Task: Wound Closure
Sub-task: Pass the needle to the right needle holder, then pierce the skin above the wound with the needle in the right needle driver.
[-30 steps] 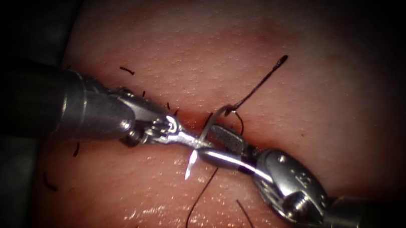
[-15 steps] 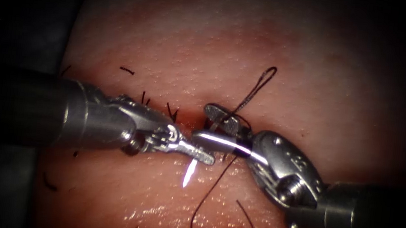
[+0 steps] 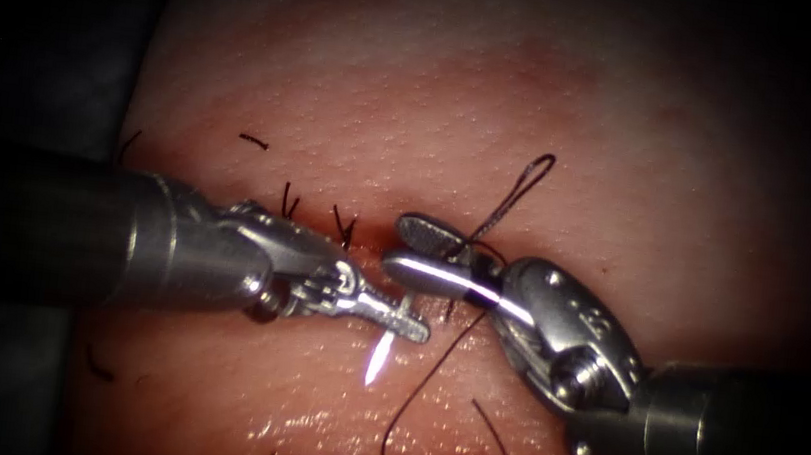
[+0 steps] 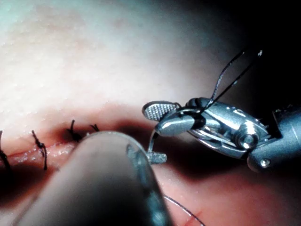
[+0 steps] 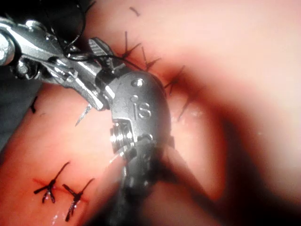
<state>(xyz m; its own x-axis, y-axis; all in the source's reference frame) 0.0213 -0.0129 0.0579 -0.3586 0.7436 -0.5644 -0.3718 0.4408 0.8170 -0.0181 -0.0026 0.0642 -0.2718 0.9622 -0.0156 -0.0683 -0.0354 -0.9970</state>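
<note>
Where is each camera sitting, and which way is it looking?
Endoscope view: above and in front of the tissue, looking down at the cut. The left tool grips the needle near its point, which is out of the tissue. The right tool is open and holds nothing, with thread across it.
Left wrist view: on the left arm, looking along the left shaft toward the right tool.
Right wrist view: on the right arm, looking along the right shaft toward both tools.
Shared: all show the right tool and the cut.

The endoscope looks down from above and in front at the tissue (image 3: 500, 97); each wrist view looks along its own shaft from very close; all share the cut (image 3: 369, 239).
</note>
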